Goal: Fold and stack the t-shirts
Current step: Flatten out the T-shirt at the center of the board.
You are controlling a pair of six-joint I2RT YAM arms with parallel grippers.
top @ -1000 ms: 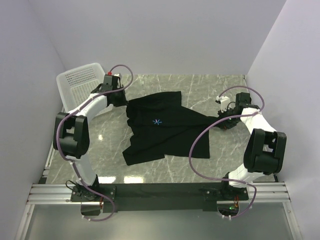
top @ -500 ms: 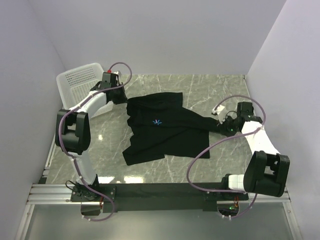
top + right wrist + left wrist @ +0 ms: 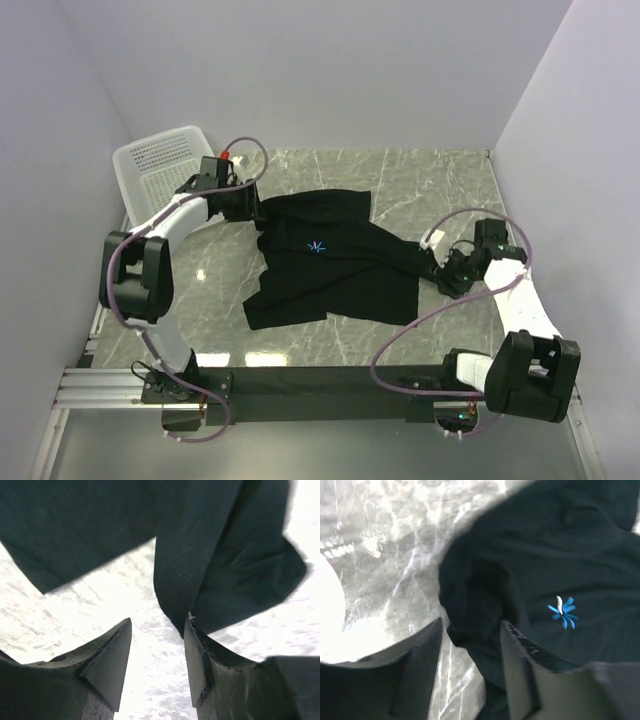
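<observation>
At the far left corner a white plastic mesh basket point(image 3: 160, 165) stands on the grey veined marble tabletop point(image 3: 430, 180), tipped against the wall. Just right of it the left gripper point(image 3: 470, 630) hangs over the far-left end of the black cotton short-sleeved t-shirt point(image 3: 330, 265), its two fingers parted. The wrist view shows a bunched fold of cloth lying in the gap, clamped by neither finger, which the overhead view cannot show. The shirt lies mid-table, face up, with its small light-blue starburst print point(image 3: 317, 245) showing. Its long axis runs from that far-left end towards the near right, narrowing to a tail at the right gripper point(image 3: 157, 630). A broad flap spreads towards the near left. That gripper's fingers also stand apart over bare marble, a dark fabric edge just reaching one tip. Both wrist views are blurred and cut the shirt off, and collar and hem cannot be told apart.
</observation>
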